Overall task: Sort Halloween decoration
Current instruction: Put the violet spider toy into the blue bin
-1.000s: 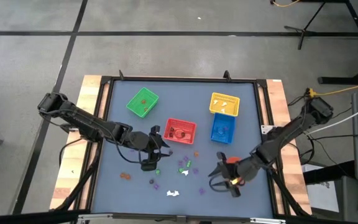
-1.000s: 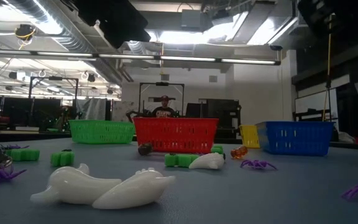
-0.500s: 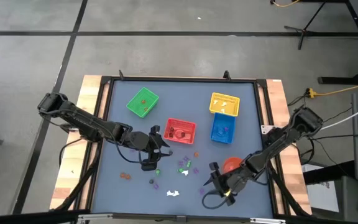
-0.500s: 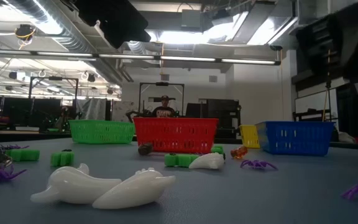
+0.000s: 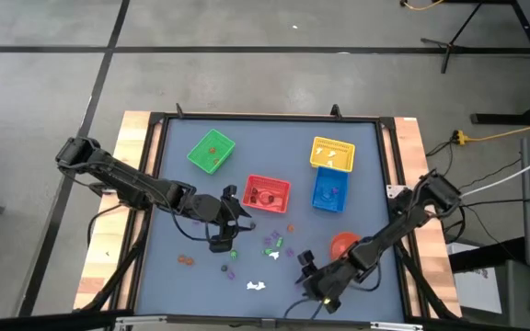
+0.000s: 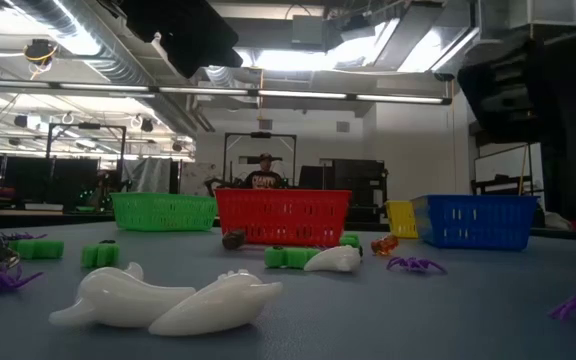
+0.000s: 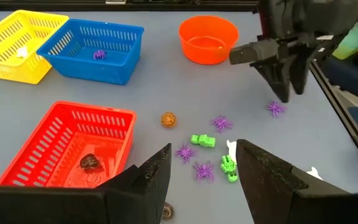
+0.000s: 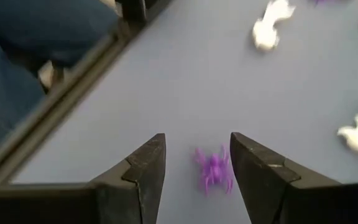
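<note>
High view first, from the left side of the frame: my left gripper [image 5: 231,228] hangs over the table [image 5: 181,169] left of the middle, just below the red basket [image 5: 267,193]. Its two fingers [image 7: 143,180] are spread apart with nothing between them. Up and left of it sits the green basket [image 5: 211,152]. Two small orange trinkets [image 5: 185,260] lie at the lower left.

Near the middle, little green and purple trinkets [image 5: 273,245] are spread on the table below the red basket. Two white ghosts lie near the bottom edge. From the low view they look big and close, with small green figures [image 6: 290,257] behind them.

To the right, the yellow basket [image 5: 331,154] sits above the blue basket [image 5: 329,190]. The orange bowl [image 5: 342,243] is below the blue one.

My right gripper [image 5: 313,281] is at the lower middle-right, low over the table. Its fingers [image 8: 143,165] are spread wide too. A purple spider [image 8: 212,169] lies on the table right between them, and the fingers are not touching it.
</note>
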Available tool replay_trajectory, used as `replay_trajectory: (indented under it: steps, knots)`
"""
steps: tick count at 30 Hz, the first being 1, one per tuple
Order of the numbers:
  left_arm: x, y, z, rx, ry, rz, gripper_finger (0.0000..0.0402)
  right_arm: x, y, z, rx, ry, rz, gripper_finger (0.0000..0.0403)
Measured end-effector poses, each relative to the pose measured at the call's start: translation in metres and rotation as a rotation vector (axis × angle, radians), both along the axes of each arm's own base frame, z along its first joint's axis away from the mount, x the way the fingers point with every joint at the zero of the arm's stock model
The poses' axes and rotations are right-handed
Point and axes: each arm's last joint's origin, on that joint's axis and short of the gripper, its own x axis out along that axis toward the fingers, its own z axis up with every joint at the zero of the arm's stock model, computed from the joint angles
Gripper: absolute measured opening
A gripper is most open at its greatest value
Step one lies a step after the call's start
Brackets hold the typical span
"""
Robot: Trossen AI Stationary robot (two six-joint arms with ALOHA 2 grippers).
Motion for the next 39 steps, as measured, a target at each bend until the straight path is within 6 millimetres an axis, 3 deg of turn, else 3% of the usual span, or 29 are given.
replay_trajectory:
  steps: [6,16,28,39]
  knots:
    - [0.0,0.0,0.0,0.0,0.0,0.0,0.0164,0.009,0.006,0.007,-0.11,0.109,-0.016,0.0179]
    - [0.0,0.0,0.0,0.0,0.0,0.0,0.0164,0.023,-0.003,0.001,-0.116,0.145,-0.049,0.0179]
    - [0.0,0.0,0.0,0.0,0.0,0.0,0.0164,0.023,-0.003,0.001,-0.061,0.19,-0.006,0.0179]
    - [0.0,0.0,0.0,0.0,0.0,0.0,0.0164,0.026,-0.001,-0.017,-0.088,0.22,-0.009,0.0179]
